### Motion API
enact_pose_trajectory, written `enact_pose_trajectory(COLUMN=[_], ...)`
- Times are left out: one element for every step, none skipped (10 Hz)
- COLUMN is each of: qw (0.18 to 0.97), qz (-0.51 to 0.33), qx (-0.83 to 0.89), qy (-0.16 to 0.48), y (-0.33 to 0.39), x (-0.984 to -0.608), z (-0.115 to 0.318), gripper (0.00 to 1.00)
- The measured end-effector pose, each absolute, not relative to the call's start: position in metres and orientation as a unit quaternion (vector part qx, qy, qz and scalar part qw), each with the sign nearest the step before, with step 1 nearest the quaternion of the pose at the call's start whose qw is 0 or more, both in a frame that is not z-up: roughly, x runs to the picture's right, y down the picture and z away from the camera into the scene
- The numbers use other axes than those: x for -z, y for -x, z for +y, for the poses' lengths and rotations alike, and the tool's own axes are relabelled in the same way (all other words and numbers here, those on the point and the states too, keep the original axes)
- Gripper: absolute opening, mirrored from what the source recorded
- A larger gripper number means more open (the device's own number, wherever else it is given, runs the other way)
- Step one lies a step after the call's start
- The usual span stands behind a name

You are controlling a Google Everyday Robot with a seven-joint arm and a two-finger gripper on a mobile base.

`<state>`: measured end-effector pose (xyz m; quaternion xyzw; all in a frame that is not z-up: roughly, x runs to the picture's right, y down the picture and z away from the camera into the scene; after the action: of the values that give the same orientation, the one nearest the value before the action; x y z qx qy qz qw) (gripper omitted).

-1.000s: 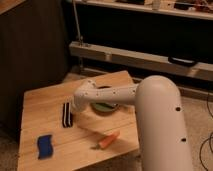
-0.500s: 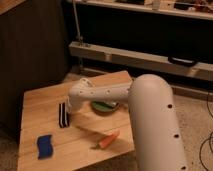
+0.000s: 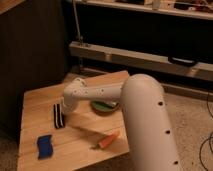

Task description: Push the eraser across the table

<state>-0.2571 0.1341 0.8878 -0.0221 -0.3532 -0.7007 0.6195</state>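
Eraser [image 3: 58, 115] shifted left on table [image 3: 37, 97]; gripper [image 3: 64, 111] against it, grip state indeterminate; push under way.

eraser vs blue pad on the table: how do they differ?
The eraser is black-and-white striped; the blue pad is solid blue. The eraser is narrow and straight-edged, the pad wider and wavy-edged. The eraser lies beside the pincer; the pad lies apart near the front. Both rest on the table.

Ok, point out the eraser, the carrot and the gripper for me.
eraser [image 3: 58, 115], camera view, middle of its striped top.
carrot [image 3: 109, 140], camera view, middle of the orange body.
gripper [image 3: 65, 106], camera view, arm's tip just right of the eraser.
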Motion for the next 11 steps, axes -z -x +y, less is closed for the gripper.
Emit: enact_pose_trajectory(qw=[0.613,0.605,0.597,0.588,0.58,0.571,0.562,0.55,0.539,0.535,0.532], qz=[-0.356,-0.36,-0.364,-0.367,-0.371,-0.375,-0.379,-0.385,-0.39,-0.392,-0.395], qx=[0.705,0.71,0.715,0.721,0.725,0.73,0.735,0.741,0.747,0.748,0.749], qy=[0.019,0.014,0.01,0.005,0.002,0.001,-0.001,-0.002,-0.005,-0.004,-0.005], y=[0.265,0.274,0.282,0.293,0.302,0.311,0.32,0.331,0.34,0.343,0.346], x=[-0.885,-0.882,-0.878,-0.873,-0.87,-0.866,-0.863,-0.86,-0.858,-0.858,-0.858], z=[0.135,0.136,0.137,0.139,0.142,0.146,0.151,0.156,0.16,0.161,0.163], gripper=[0.31,0.31,0.31,0.31,0.31,0.31,0.31,0.31,0.31,0.31,0.31])
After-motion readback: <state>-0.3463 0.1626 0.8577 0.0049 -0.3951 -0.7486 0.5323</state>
